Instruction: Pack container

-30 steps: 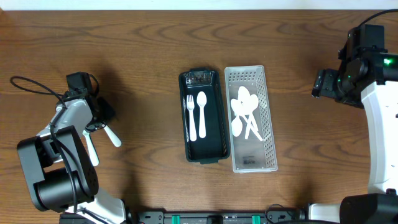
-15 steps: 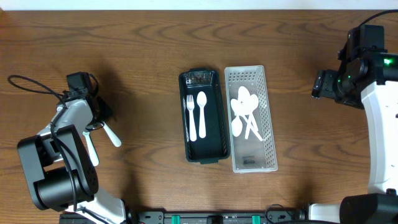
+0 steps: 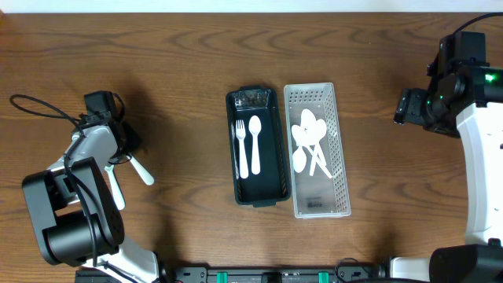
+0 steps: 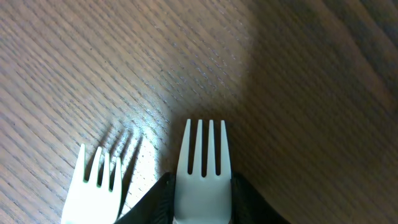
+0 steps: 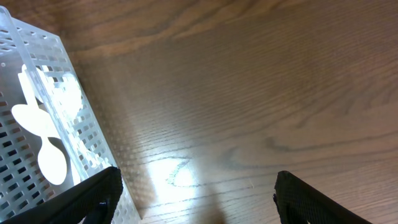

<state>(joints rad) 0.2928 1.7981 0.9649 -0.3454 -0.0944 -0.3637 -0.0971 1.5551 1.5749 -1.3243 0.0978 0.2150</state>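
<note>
A dark green container (image 3: 256, 192) sits at the table's middle with a white fork (image 3: 240, 141) and a white spoon (image 3: 255, 141) inside. To its right stands a white perforated tray (image 3: 314, 94) with several white spoons (image 3: 309, 141); it also shows in the right wrist view (image 5: 43, 124). My left gripper (image 3: 124, 153) at the far left is shut on a white fork (image 4: 203, 174), tines just above the wood. A second white fork (image 4: 93, 186) lies beside it. My right gripper (image 5: 196, 199) is open and empty at the far right.
A black cable (image 3: 39, 110) on the left arm loops above the table. A white utensil lies on the wood by the left gripper. Bare wood lies between the left arm and the container.
</note>
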